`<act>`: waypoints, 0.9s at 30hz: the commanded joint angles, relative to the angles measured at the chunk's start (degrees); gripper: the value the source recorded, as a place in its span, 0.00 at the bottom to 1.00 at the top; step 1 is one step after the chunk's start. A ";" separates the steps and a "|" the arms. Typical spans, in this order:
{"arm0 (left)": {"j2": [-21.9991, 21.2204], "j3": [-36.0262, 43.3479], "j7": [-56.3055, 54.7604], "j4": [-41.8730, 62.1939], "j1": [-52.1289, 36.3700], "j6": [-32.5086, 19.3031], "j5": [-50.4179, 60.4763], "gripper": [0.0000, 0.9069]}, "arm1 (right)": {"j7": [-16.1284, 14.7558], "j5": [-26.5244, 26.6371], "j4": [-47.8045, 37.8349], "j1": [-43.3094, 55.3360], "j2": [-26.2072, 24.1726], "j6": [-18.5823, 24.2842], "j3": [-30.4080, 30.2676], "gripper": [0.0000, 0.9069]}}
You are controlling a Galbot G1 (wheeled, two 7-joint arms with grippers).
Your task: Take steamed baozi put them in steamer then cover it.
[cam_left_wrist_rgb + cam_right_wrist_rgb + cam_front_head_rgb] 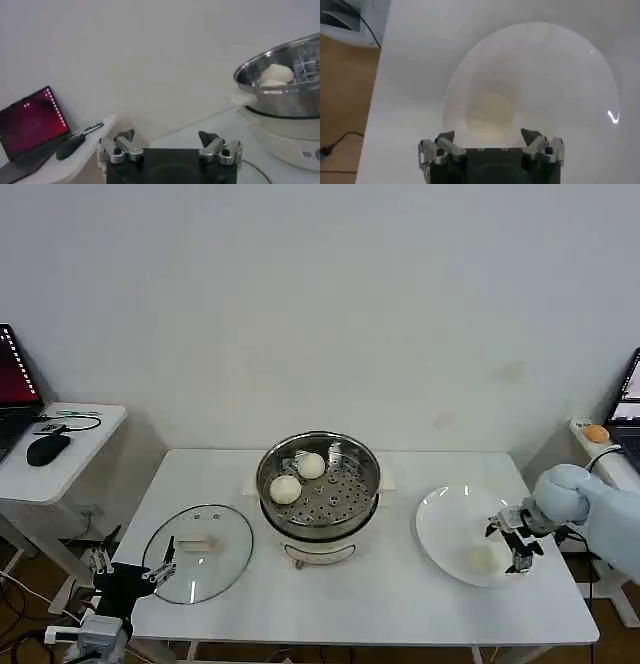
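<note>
Faintly, pale baozi [490, 112] on plate [580, 70], right gripper [491, 141] fingers apart above

No readable text, brand, number or sign is found in any view. A small label patch is seen on the steamer [287, 100] base in the left wrist view, too small to be read. The laptop [31, 127] screen is lit red-purple, w/ no legible characters. Nothing is printed on the plate [560, 65] or the cover [200, 552].
</note>
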 commanded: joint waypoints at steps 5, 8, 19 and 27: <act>0.11 -0.05 0.00 0.75 -0.33 -0.06 0.03 1.00 | 0.60 -1.03 -3.30 -1.60 4.19 -0.92 0.68 0.99; 0.15 -0.10 0.00 0.87 -0.41 -0.06 0.00 1.00 | 0.47 -1.31 -3.63 -1.40 4.55 -1.16 0.31 0.93; 0.24 0.01 0.03 1.27 -0.74 -0.02 -0.02 1.00 | -0.28 -0.49 -3.59 -1.06 4.29 -2.73 -0.25 0.69; 0.17 -0.05 0.00 0.78 -0.58 0.00 0.00 1.00 | -1.24 0.75 -2.47 0.28 3.47 -3.31 -0.28 0.63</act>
